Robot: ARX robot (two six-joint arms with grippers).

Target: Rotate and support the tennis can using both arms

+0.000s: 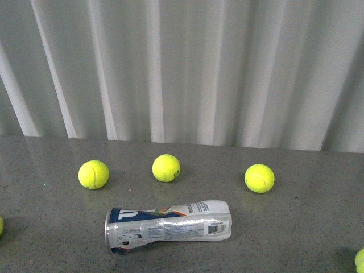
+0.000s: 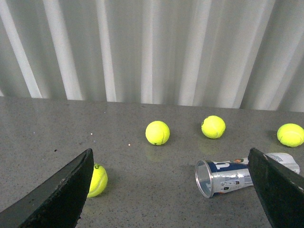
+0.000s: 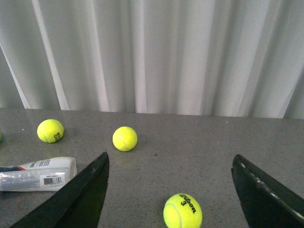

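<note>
Tennis can (image 1: 168, 226) is being shown lying on its side on the grey counter (image 1: 318, 227), front centre-left. Its open metal-rimmed end is pointing to the robot's left, barcode end to the right, middle dented. Three yellow-green balls (image 1: 166, 168) are being seen in a row behind it, apart from it, with a white curtain (image 1: 182, 68) beyond.

Left claw (image 2: 170, 159) is being held wide with nothing gripped. The can's open end is showing between its fingers, and the can's far part is being hidden by one finger (image 2: 278, 190). A stray ball (image 2: 97, 179) is being partly covered by the other finger.

Right claw (image 3: 170, 159) is being held wide too, empty. A printed ball (image 3: 182, 211) is lying between its fingers, and the can is off to one side, untouched.
</note>
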